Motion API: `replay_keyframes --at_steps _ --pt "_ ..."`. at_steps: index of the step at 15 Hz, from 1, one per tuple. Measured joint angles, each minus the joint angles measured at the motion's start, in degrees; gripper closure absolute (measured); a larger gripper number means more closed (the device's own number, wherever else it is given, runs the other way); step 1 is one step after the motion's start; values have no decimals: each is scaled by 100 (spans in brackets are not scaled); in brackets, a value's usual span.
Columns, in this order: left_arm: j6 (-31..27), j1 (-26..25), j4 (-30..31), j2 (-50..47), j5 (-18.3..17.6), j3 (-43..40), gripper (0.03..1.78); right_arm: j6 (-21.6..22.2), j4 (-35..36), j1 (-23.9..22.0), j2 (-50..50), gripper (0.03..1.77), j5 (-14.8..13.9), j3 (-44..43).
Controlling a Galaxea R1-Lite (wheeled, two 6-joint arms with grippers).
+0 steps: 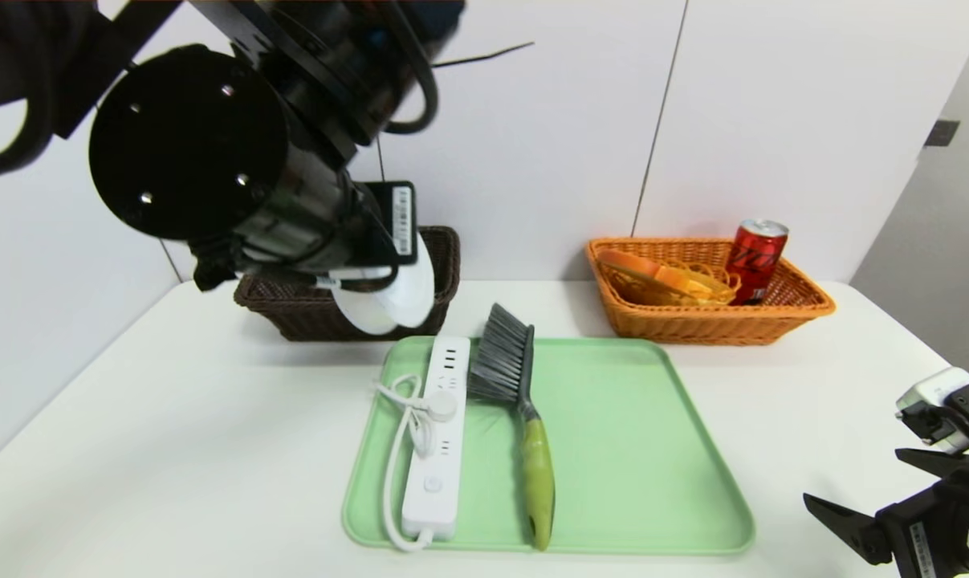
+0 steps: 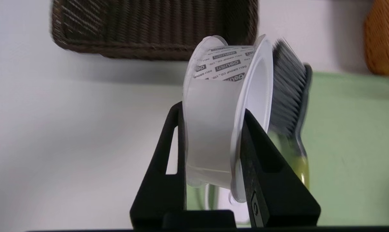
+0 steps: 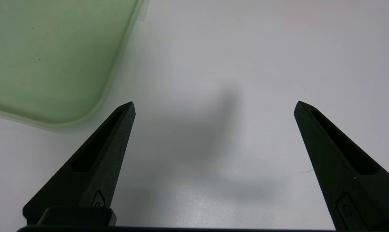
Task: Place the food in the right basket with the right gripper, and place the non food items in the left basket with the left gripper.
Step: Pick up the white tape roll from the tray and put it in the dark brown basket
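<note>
The dark wicker basket (image 1: 444,265) sat upper left of centre. In front of it, the left gripper (image 2: 213,129) pinched a roll of clear tape (image 2: 213,122) between 2 fingers; the slick roll could slip out short of the rim. The right gripper (image 3: 213,106) gaped empty, lower right.

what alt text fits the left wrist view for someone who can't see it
The left gripper holds a roll of clear tape on edge between its black jaws, above the white table. Ahead sits the dark brown basket; beside the tape, a grey-bristled brush lies on the green tray.
</note>
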State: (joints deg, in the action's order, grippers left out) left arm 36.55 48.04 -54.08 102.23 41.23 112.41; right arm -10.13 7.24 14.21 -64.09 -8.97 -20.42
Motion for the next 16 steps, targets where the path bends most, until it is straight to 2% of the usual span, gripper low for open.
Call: replay_keyframes --at_steps 4,7,12,16 --pt "-1301 -1668 1417 -50 -204 -21 131 10 6 0 34 10 5 -37" --pt "-1849 -2600 2358 193 -603 -41 131 -1 9 0 50 10 5 -102" --pt "-1955 -3116 2798 931 -766 -52 131 -1 6 9 52 10 32 -408" --pt "-1932 -3241 2892 1460 -780 -50 131 18 9 0 48 10 32 -540"
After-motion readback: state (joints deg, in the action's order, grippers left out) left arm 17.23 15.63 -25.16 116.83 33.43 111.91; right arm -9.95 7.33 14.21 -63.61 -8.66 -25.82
